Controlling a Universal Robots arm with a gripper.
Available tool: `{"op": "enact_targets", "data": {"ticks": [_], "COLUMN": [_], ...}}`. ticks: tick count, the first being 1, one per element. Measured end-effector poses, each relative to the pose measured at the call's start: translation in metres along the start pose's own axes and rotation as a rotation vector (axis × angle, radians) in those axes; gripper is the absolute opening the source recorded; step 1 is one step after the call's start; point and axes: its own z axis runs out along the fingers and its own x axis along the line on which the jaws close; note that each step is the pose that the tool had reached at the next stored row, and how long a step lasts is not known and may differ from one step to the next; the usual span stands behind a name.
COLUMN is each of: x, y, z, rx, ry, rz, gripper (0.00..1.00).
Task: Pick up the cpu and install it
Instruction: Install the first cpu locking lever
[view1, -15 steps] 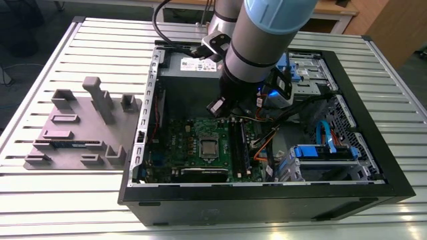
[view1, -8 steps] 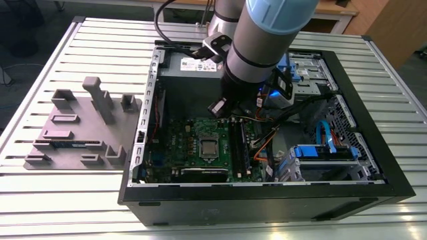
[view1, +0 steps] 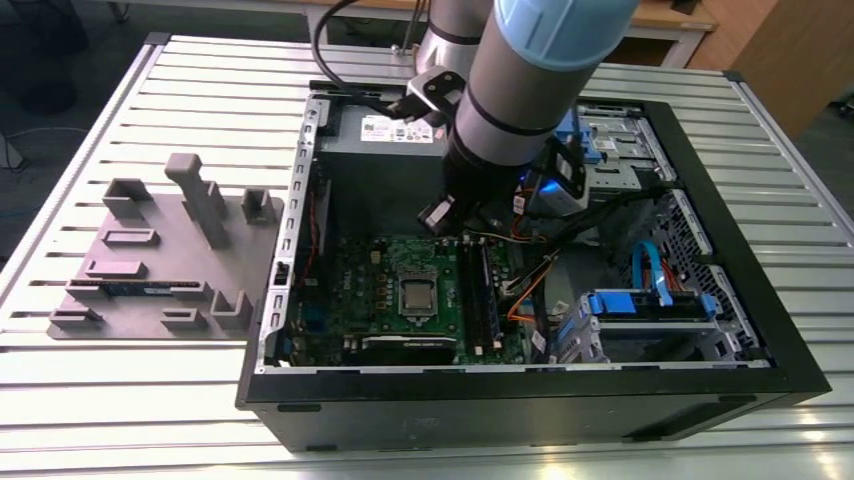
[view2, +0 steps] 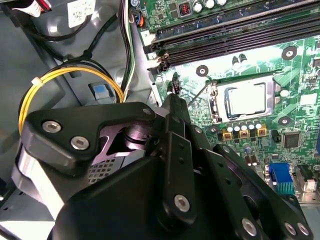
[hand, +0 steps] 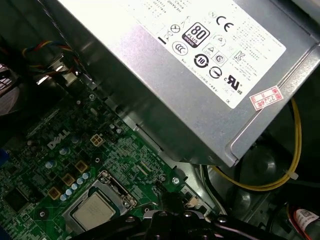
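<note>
The slatted desk (view1: 134, 400) carries an open computer case (view1: 534, 412) lying on its side, and the arm (view1: 534, 70) reaches down into it from above. Inside, the grey power supply (hand: 200, 75) fills the far end of the case, with the green motherboard (view1: 350, 290) just beside it on the nearer side. A grey fixture tray (view1: 147, 270) sits on the desk at the exterior view's left, well apart from the work. The tool (view2: 175, 102) hangs over the board's edge next to the power supply. Its fingers run together into one narrow tip with no gap to be seen and nothing pinched between them. The cpu (view2: 246, 99) is not in the tool. It lies flat in the socket's metal frame on the board, silver top up, its edges square with the board's. It is near the tool tip but apart from it, on the side away from the power supply. Being square, it has no long axis to line up on. How high the tip stands above the board cannot be judged, and the wrist hides most of the tool in the exterior view. Whether the socket's frame is latched is hard to make out.
</note>
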Motion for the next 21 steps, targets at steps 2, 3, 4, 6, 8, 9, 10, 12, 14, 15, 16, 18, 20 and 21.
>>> {"op": "enact_targets", "data": {"ticks": [2,3,4,6,8,9,10,12,14,15,16,18,20,21], "x": [-0.0006,-0.0009,-0.0012,-0.0014,-0.0014,-0.0014,-0.0013,-0.0013,-0.0012,-0.0012,-0.0012,-0.0011,-0.001,-0.001], "y": [0.0006,0.0009,0.0011,0.0012,0.0011,0.0011,0.0011,0.001,0.001,0.0009,0.0009,0.0009,0.0008,0.0007], "z": [0.0019,0.0028,0.0037,0.005,0.0052,0.0053,0.0053,0.0053,0.0053,0.0053,0.0053,0.0053,0.0053,0.0052], "rx": [0.0014,0.0028,0.0043,0.0111,0.0229,0.0278,0.0325,0.0414,0.0496,0.053,0.0559,0.0597,0.0621,0.0631], "ry": [0.0015,0.0031,0.0047,0.012,0.0248,0.0307,0.0363,0.0476,0.0583,0.063,0.0673,0.0742,0.0799,0.0826], "rz": [-0.001,-0.001,-0.002,-0.005,-0.01,-0.015,-0.02,-0.03,-0.041,-0.047,-0.053,-0.067,-0.082,-0.089], "gripper": [0.11,0.11,0.11,0.11,0.11,0.11,0.11,0.11,0.11,0.11,0.11,0.11,0.11,0.11]}}
